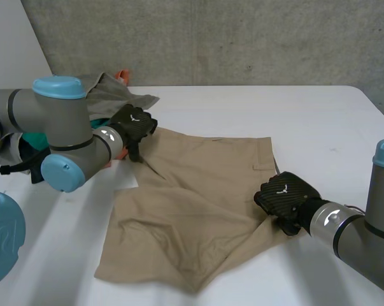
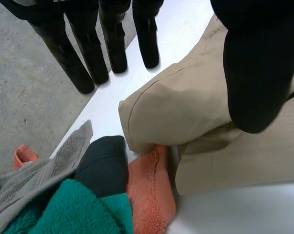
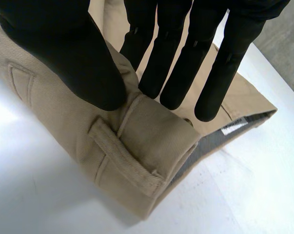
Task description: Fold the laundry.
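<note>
one right hand (image 3: pixel 64 48) pinch on shorts (image 3: pixel 137 151)

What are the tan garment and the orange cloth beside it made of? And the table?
Tan garment: likely cotton twill, matte; fine diagonal ribs and a stitched belt loop show. Orange cloth: probably terry towelling, fuzzy pile. Table: smooth white, slightly shiny top, perhaps laminate; hard to tell.
</note>
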Robot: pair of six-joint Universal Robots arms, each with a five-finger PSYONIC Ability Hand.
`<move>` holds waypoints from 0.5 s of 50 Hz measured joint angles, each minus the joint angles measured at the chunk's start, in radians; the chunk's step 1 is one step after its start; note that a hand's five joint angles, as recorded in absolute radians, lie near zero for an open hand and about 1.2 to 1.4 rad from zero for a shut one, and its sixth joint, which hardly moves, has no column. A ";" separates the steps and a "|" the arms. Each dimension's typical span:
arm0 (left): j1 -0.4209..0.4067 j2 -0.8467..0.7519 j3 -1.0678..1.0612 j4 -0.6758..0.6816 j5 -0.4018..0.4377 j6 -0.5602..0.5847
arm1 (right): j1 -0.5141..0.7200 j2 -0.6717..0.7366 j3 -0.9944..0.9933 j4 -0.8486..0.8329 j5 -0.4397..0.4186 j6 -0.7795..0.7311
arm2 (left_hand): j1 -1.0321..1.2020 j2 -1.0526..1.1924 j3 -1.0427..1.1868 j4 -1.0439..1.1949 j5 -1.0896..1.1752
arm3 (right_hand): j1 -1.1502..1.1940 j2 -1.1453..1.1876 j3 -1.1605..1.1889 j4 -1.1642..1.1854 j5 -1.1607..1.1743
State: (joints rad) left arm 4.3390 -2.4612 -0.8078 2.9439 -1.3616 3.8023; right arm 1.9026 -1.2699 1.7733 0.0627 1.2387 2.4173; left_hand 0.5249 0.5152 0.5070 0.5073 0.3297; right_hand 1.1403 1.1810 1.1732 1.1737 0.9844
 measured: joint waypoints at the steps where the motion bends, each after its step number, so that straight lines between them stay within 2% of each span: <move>1: 0.001 0.003 -0.004 0.000 -0.001 0.000 | 0.002 0.000 0.000 -0.002 0.000 0.000 | 0.000 0.000 0.000 0.000 0.000 | 0.000 0.004 0.008 0.008 0.004; 2: 0.004 0.009 -0.013 0.002 -0.003 0.000 | 0.008 0.000 0.002 -0.010 0.000 0.002 | 0.124 0.107 0.114 0.113 0.112 | 0.000 0.010 0.019 0.023 0.008; 5: 0.009 0.025 -0.030 0.007 -0.006 0.000 | 0.015 0.001 0.003 -0.018 0.000 0.003 | 0.170 0.156 0.156 0.159 0.158 | 0.000 0.010 0.020 0.023 0.008; 6: 0.017 0.051 -0.060 0.014 -0.009 0.000 | 0.020 0.001 0.004 -0.025 0.000 0.004 | 0.258 0.255 0.261 0.258 0.256 | 0.000 0.010 0.020 0.023 0.008; 10: 0.038 0.103 -0.128 0.024 -0.010 0.000 | 0.022 0.003 0.004 -0.029 -0.001 0.006 | 0.457 0.453 0.458 0.460 0.458 | 0.000 0.010 0.020 0.023 0.008; 14: 0.065 0.149 -0.198 0.028 0.000 -0.002 | 0.023 0.003 0.004 -0.029 0.000 0.007 | 0.465 0.471 0.477 0.479 0.478 | 0.000 0.010 0.020 0.023 0.008; 18: 0.088 0.176 -0.255 0.031 0.028 -0.005 | 0.026 0.006 0.003 -0.028 0.001 0.007 | 0.364 0.386 0.394 0.394 0.398 | 0.000 0.010 0.020 0.023 0.008; 19: 0.096 0.179 -0.273 0.032 0.049 -0.006 | 0.027 0.008 0.003 -0.028 0.002 0.007 | 0.281 0.302 0.315 0.313 0.318 | -0.001 0.010 0.020 0.023 0.008; 25: 0.106 0.142 -0.289 0.035 0.118 -0.007 | 0.031 0.019 0.001 -0.027 0.006 0.005 | 0.205 0.211 0.225 0.218 0.220 | -0.001 0.010 0.020 0.023 0.008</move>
State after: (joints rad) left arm 4.4445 -2.3187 -1.0964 2.9787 -1.2433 3.7952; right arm 1.9338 -1.2512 1.7744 0.0354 1.2446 2.4227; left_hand 0.7297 0.7257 0.7315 0.7251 0.5499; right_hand 1.1395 1.1913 1.1931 1.1972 0.9921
